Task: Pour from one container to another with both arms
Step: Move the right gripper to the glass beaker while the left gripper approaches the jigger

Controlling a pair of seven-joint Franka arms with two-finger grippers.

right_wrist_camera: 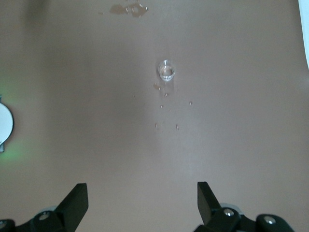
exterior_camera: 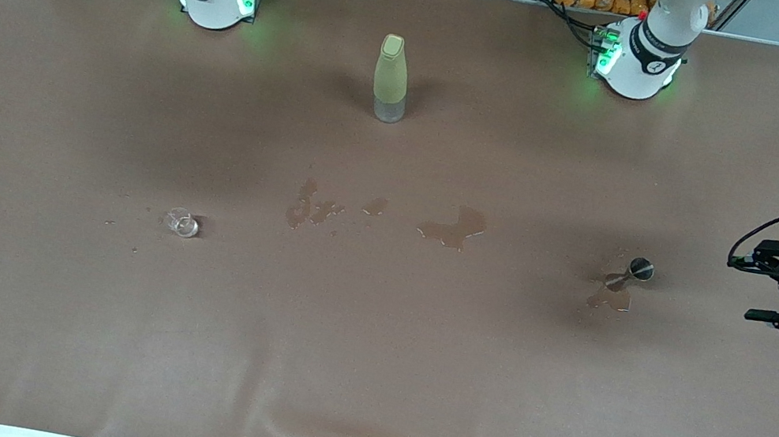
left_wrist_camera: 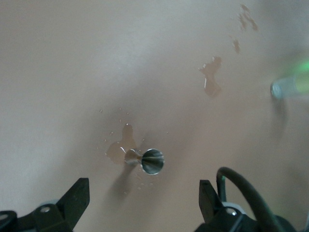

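Brown, wrinkled cloth is covering the worktop point(exterior_camera: 362, 374) across the whole front view; going from the left of that frame, the right arm's base is standing at the upper left, and its claw point(right_wrist_camera: 140, 203) is showing partly at the frame's left edge and in the right wrist view, where the two black fingers are standing wide apart with nothing between them, hanging over bare cloth with the tiny clear glass cup point(right_wrist_camera: 166, 71) well apart from them; in the front view that glass cup point(exterior_camera: 183, 222) is sitting upright in the left-centre of the frame, toward the right arm's end of the worktop, with small droplets scattered near it. A tall pale yellow-green bottle point(exterior_camera: 390, 78) is standing upright in the upper centre, between the two bases; wet patches point(exterior_camera: 452, 228) are lying across the middle of the frame, lower than the bottle. The shiny metal jigger point(exterior_camera: 628, 275) is standing right of centre, toward the left arm's end, with a small puddle touching its foot; the left wrist view is showing its round mouth point(left_wrist_camera: 152, 161). The left claw point(exterior_camera: 777, 293) is hanging at the right edge of the frame, fingers spread wide and holding nothing, apart from the jigger.
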